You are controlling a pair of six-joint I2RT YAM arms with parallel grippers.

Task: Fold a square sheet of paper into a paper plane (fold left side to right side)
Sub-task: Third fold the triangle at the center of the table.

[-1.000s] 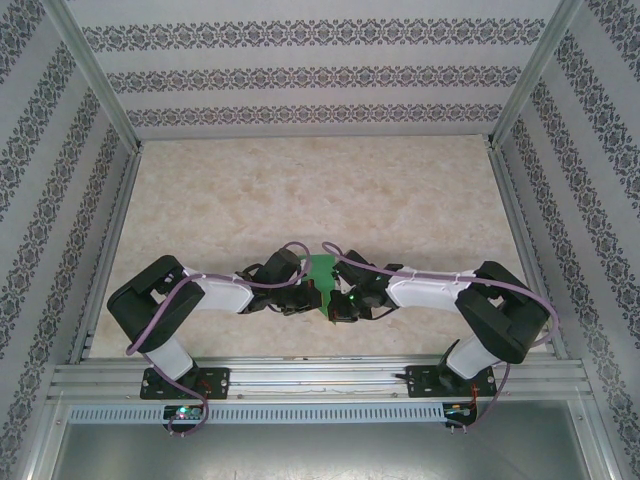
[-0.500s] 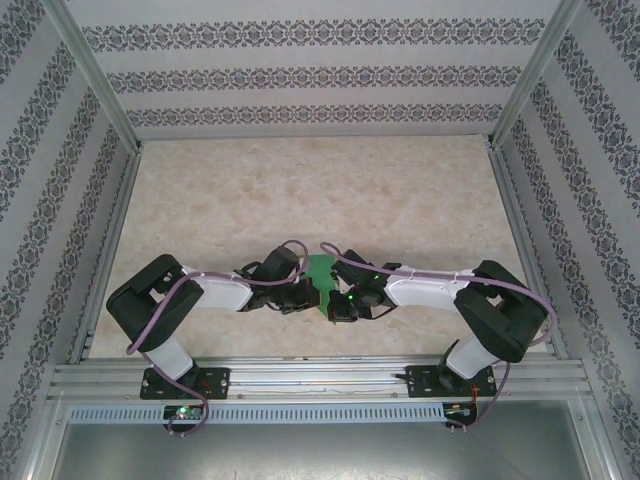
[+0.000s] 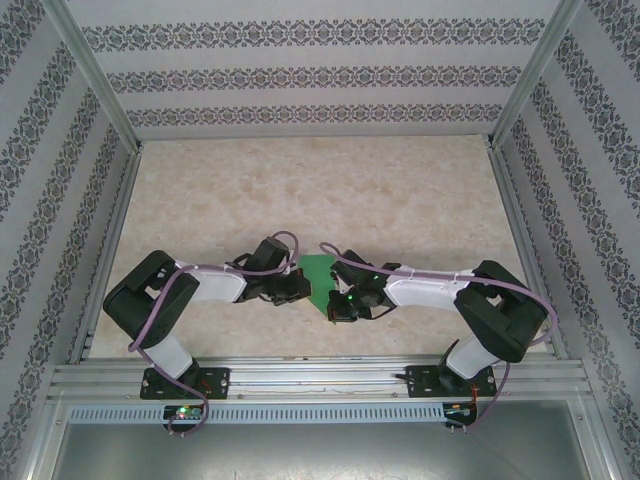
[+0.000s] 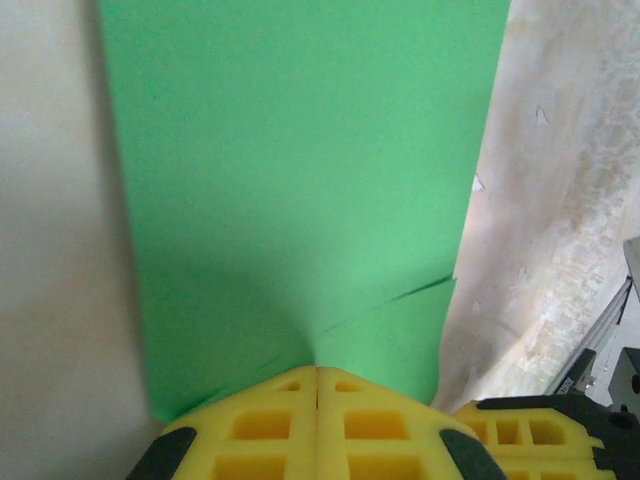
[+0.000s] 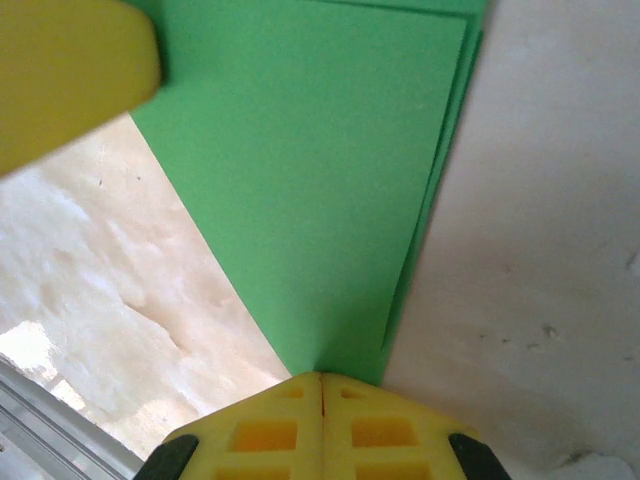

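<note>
left gripper [image 4: 317, 374]: pinched shut on the green paper [image 4: 300, 180]
right gripper [image 5: 321, 378]: pinched shut on its pointed end

The top camera sits high behind the arm bases [image 3: 185, 382] and looks down on the whole table [image 3: 200, 200]. Both wrist cameras look from very near at the folded green paper [image 3: 320, 276], by the table's near edge, which all three views share.
</note>
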